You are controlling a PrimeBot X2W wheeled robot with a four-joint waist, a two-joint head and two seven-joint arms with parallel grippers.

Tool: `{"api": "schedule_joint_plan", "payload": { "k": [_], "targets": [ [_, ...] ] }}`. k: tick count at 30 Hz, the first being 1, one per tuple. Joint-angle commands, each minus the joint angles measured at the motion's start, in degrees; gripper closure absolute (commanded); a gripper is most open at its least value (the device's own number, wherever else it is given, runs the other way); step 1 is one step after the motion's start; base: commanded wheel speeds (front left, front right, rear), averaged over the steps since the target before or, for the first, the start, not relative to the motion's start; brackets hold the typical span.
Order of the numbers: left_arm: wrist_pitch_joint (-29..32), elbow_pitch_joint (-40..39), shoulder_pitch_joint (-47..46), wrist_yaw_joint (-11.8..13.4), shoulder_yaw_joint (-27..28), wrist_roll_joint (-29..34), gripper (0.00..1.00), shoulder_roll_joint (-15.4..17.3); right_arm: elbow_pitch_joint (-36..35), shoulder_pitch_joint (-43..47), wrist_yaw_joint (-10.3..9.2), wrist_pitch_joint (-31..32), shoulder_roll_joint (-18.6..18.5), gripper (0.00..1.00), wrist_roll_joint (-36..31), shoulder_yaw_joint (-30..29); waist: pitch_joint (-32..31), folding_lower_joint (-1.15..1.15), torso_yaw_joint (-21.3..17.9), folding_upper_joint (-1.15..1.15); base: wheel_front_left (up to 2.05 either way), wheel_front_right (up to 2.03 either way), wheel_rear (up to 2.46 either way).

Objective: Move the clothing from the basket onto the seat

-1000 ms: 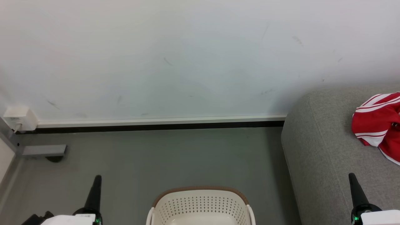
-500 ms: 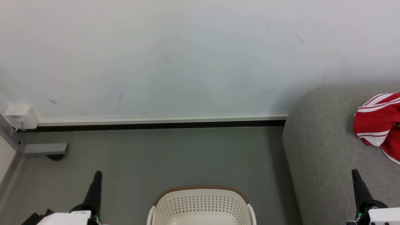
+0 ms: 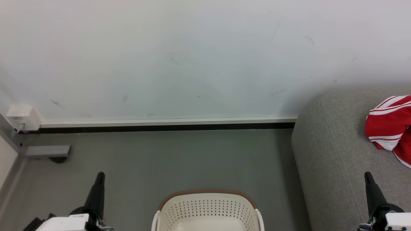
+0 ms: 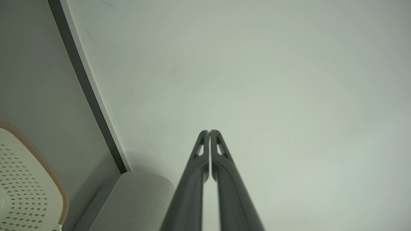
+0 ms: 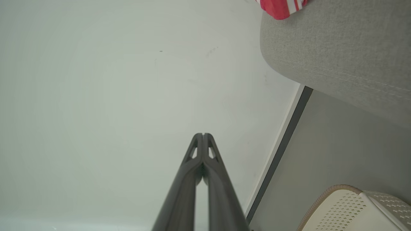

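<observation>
- The red striped jersey lies crumpled on top of the grey sofa, well in from the rounded end that faces the basket. Part of it is cut off by the head view's right edge.
- Over the last second the wall, the skirting, the basket and the sofa all drift slightly together in the head view. That is the camera shifting, not the things moving. The jersey keeps its place on the sofa.
- The left gripper and right gripper stand low at either side of the basket, fingers pointing at the wall. Both tips sit a little higher in the head view than a second ago, the left by more than the room's own drift.
- From the left wrist, the left gripper has its fingers pressed together at the tips, with nothing between them.
- The right gripper is likewise closed and empty, with a corner of the jersey visible on the sofa beyond it.
- The part of the basket in view, standing on the floor beside the sofa's end, holds no cloth. Its near half is out of frame.
- Judgement: the transfer looks complete, and the arms appear to be settling at rest rather than reaching for anything.
</observation>
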Motion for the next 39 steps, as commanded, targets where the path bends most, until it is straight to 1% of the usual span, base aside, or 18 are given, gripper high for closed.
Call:
{"api": "schedule_joint_plan", "payload": {
  "k": [1,6,39],
  "targets": [
    [0.37,-0.32,-0.64,-0.39,0.19,-1.34,1.00,0.41,-0.55,-0.71,0.04,0.38,0.23,1.00,1.33,-0.45,0.04,0.00,0.04,0.00,0.00,0.00,0.00],
    [0.84,-0.34,-0.79,-0.47,0.22,-3.33,1.00,0.42,-0.66,-0.83,0.04,0.82,0.35,1.00,2.57,-0.92,0.13,0.00,0.14,0.00,0.00,0.00,0.00],
    [0.82,-0.34,-0.74,-0.47,0.19,-3.18,1.00,0.41,-0.62,-0.82,0.04,0.89,0.36,1.00,2.28,-0.93,0.13,0.00,0.14,0.00,0.00,0.00,0.00]
  ]
}}
